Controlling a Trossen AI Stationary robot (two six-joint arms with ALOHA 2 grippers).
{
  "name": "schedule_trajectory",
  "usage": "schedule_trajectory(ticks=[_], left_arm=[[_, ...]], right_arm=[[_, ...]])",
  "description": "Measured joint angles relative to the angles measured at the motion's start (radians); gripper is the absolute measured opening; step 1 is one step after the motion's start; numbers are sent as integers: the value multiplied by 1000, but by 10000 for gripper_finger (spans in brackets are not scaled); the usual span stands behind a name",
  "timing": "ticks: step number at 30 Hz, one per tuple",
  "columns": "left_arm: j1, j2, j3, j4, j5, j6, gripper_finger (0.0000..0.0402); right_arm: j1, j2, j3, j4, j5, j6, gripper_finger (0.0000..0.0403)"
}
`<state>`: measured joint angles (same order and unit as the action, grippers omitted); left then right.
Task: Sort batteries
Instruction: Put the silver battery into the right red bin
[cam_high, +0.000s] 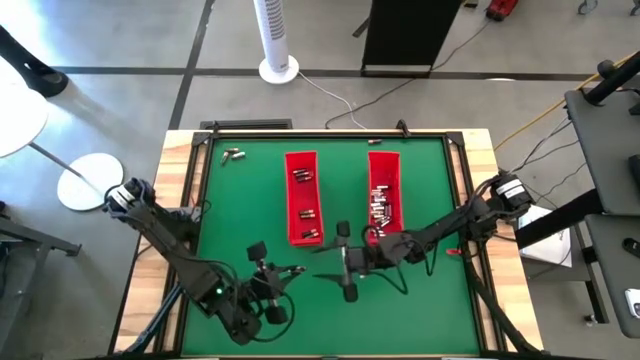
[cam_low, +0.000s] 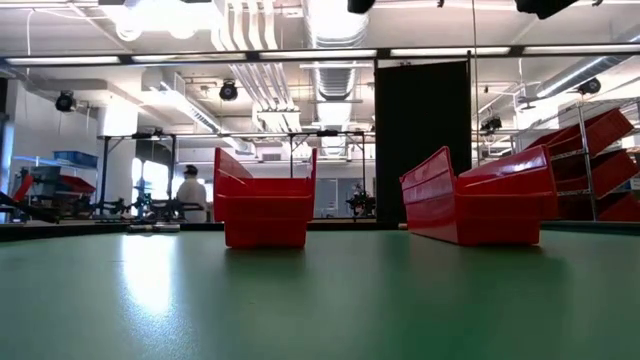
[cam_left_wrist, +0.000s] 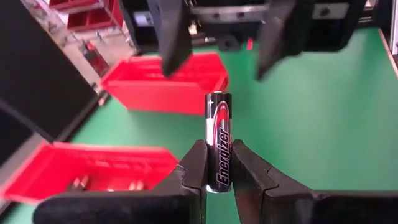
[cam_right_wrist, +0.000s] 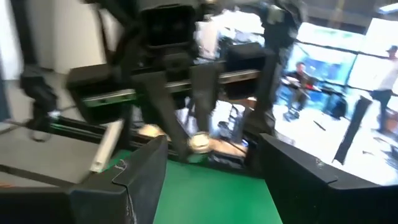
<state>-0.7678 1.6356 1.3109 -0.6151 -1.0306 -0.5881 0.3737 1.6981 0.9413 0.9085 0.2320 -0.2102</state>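
The left gripper (cam_left_wrist: 217, 168) was pinching 1 battery (cam_left_wrist: 218, 140) between its 2 fingers. The battery lay mostly level between them, its top end poking out toward the other arm. Right across from it, the right gripper (cam_left_wrist: 221, 46) faced it with its jaws spread wide, 1 finger on each side of the battery's line. The battery was near that open gap but not in it yet. So the right gripper was the one close enough to take it, and it looked like a hand-over between the 2 arms was the next step.

From above, both arms met low on the green table (cam_high: 440, 300), in front of the 2 red trays. The left gripper and the right gripper (cam_high: 345, 268) were just beside each other there.

The left tray (cam_high: 303, 165) held a few batteries, spread apart. The right tray (cam_high: 384, 165) held more of them, bunched together near its front end. A few loose batteries (cam_high: 233, 155) lay far off near the back left corner of the table.
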Motion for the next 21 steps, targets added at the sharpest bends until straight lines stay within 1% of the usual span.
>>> schedule_trajectory(ticks=[4,10,16,21], left_arm=[[22,0,45,29,8,121,29],[69,-1,73,109,68,237,29],[89,-1,96,122,87,267,29],[90,-2,118,126,88,293,29]], right_arm=[[1,0,0,25,-58,-26,243],[0,8,17,71,-57,-155,229],[-1,13,28,70,-57,-209,208],[-1,13,29,70,-57,-227,180]])
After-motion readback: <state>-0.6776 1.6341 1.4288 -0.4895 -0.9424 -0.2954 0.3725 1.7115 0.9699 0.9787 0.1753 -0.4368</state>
